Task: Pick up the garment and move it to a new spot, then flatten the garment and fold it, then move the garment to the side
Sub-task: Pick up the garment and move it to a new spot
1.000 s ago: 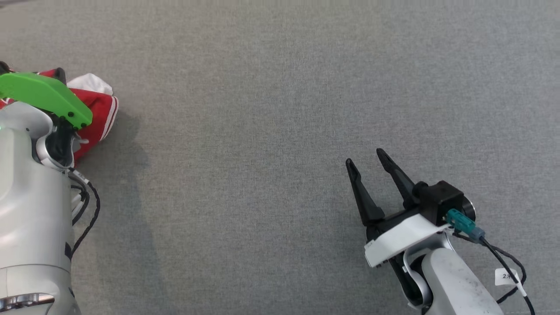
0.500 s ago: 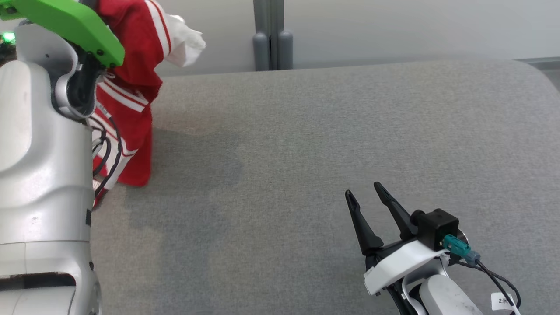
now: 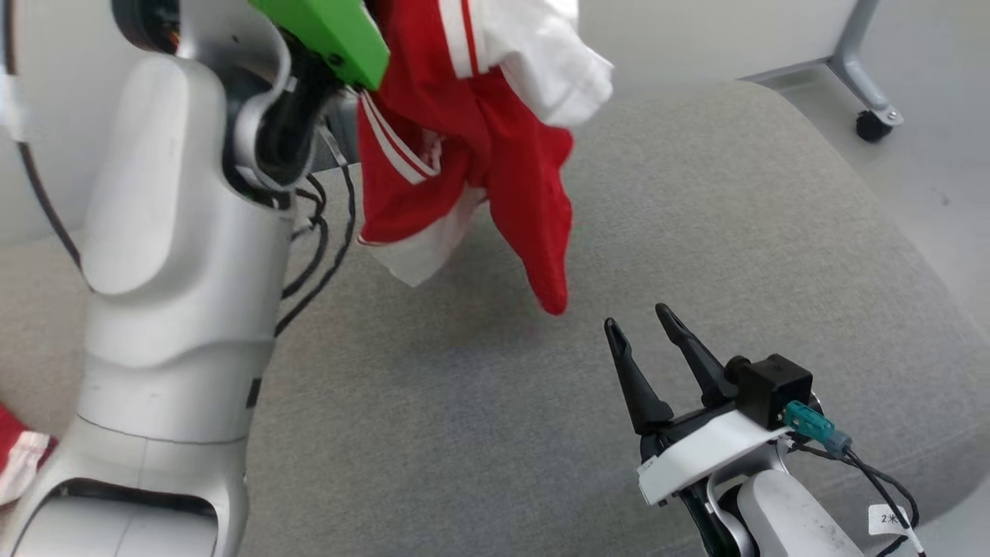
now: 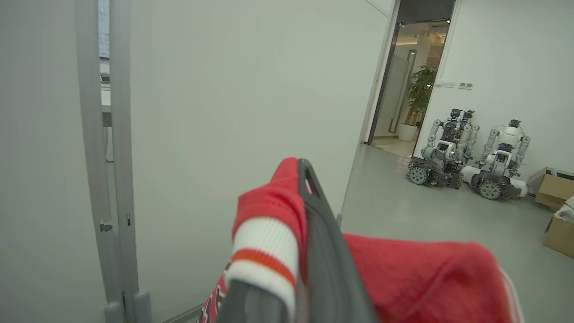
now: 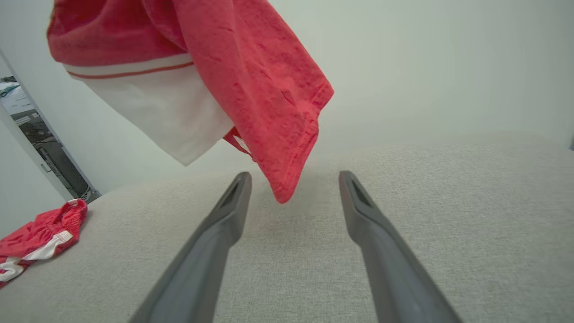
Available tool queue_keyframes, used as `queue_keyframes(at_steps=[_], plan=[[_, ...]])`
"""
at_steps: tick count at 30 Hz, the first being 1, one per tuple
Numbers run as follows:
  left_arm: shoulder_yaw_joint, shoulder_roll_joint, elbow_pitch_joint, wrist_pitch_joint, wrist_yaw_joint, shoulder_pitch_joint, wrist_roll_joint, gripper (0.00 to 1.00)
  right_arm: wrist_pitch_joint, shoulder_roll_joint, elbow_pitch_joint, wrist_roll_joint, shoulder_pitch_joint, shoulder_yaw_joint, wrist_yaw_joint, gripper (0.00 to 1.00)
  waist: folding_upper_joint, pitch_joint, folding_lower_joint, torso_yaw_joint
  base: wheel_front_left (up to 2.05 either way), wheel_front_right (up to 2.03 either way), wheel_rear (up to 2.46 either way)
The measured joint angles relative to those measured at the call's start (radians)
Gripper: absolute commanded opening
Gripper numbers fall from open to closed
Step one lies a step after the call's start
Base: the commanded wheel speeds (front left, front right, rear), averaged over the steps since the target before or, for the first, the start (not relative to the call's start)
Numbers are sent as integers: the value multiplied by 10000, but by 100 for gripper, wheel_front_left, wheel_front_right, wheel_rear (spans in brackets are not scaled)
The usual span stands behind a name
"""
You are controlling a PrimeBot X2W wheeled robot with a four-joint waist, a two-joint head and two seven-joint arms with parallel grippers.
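Left gripper (image 4: 301,184): jaws closed tight on a bunched fold of the garment (image 3: 472,139), which is red with white bands. In the left wrist view a striped cuff or hem is draped over 1 finger. The arm is raised high, wrist under the green plate (image 3: 325,31).

The garment hangs free in the air above the grey fabric-covered bench (image 3: 735,232), toward its far side. Its lowest red corner appears clear of the surface.

Right gripper (image 3: 638,319): jaws spread wide, holding nothing, low over the near right of the bench. In the right wrist view the hanging corner sits between and beyond the 2 fingertips, apart from both.

A 2nd red-and-white garment (image 5: 40,233) lies crumpled at the left end of the bench, well apart.

Step in hand, my reading: the carry to a new spot. Flattening and folding are not yet begun.

Notes for doing it well:
- Set down over the open middle of the bench, away from the 2nd garment, so the 2 do not mix.
- Lower until the trailing corner lands first, then draw the arm across to lay the cloth out, not drop it in a heap.
- The grip is on a bunch, not an edge, so expect a regrasp. The free jaws could take the dangling corner to spread it.
- Risk: cloth snagging the wrist cables (image 3: 317,247) just beside it.
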Motion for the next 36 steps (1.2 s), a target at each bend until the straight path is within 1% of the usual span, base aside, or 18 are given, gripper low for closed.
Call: queue_keyframes(at_steps=[3,6,10,14,15,19,23,25,27,31,36], plan=[[-972,-40,151,-265,224,514,-502,0,-40,-2,-50,132,-133,19,0,100,0,276,0,-523,0,0,0],[-1586,-61,809,-522,395,1099,-558,0,-58,-8,-50,313,-274,19,0,100,0,657,0,-926,0,0,0],[-1845,-21,2376,-571,667,1934,-454,0,-86,-6,-19,522,-304,-42,0,100,0,1224,0,-1320,0,0,0],[-2010,29,3839,-623,696,2519,-443,0,-88,-4,-65,602,-342,-213,0,100,0,1756,1,-1609,0,0,0],[-2036,29,3992,-727,635,2601,-447,100,-90,-6,-71,600,-339,-238,0,100,0,1834,1,-1619,0,0,0],[-2019,17,3967,-1505,230,2685,-675,100,-94,13,-90,491,-326,-458,2,100,0,1933,1,-1423,0,0,0],[-1900,2,3216,-2650,-63,3144,-1162,100,-98,13,-73,282,-198,-836,2,100,0,1890,1,-1068,0,0,0],[-1902,15,2857,-3012,-142,3544,-1246,100,-98,12,-52,188,-60,-991,2,100,0,1824,0,-847,0,0,0],[-1887,102,2520,-3402,-157,4027,-1250,100,-98,15,-27,48,88,-1166,2,100,0,1715,1,-565,0,0,0],[-1630,598,1877,-4157,-105,4968,-1239,100,-98,13,29,-125,392,-1444,0,100,0,1396,1,30,0,0,0],[-988,1147,947,-5055,410,6321,-1193,100,-96,15,38,-238,635,-1691,0,100,0,804,1,745,0,0,0]])
